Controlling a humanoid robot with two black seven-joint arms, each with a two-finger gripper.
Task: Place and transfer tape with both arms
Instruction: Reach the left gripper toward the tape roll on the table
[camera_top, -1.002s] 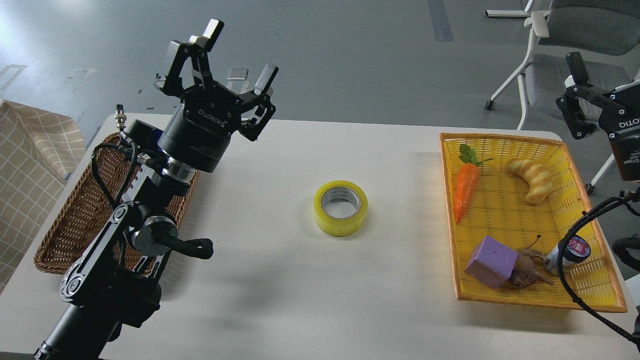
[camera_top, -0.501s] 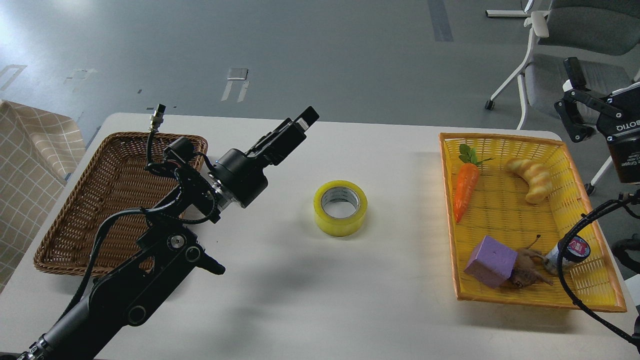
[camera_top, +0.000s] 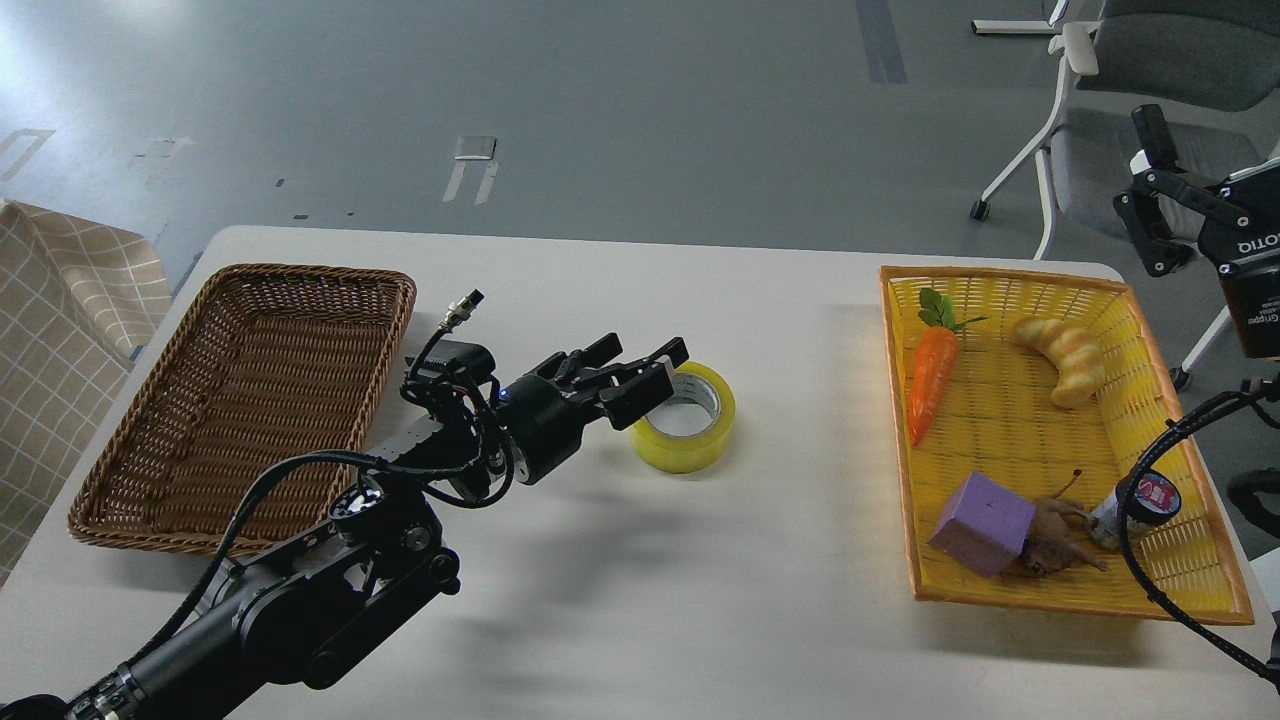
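The tape (camera_top: 694, 425), a yellow translucent roll with a grey-white core, lies flat near the middle of the white table (camera_top: 620, 590). My left arm reaches in low from the lower left. My left gripper (camera_top: 652, 372) is open at the roll's left rim, and its fingers (camera_top: 640, 388) cover that part of the roll. I cannot tell whether they touch it. My right gripper (camera_top: 1185, 190) is raised at the far right edge beyond the table, away from the tape. One finger (camera_top: 1150, 128) stands spread wide; the other is cut off by the frame.
An empty brown wicker basket (camera_top: 240, 300) stands at the left. A yellow basket (camera_top: 1000, 275) at the right holds a toy carrot (camera_top: 930, 380), a twisted bread toy (camera_top: 1065, 358), a purple block (camera_top: 982, 522) and a small can (camera_top: 1135, 505). An office chair (camera_top: 1120, 110) stands behind.
My left arm has swung down from high above the wicker basket and rightward, so the gripper is now low at the tape's left rim. The tape and right arm have barely moved.
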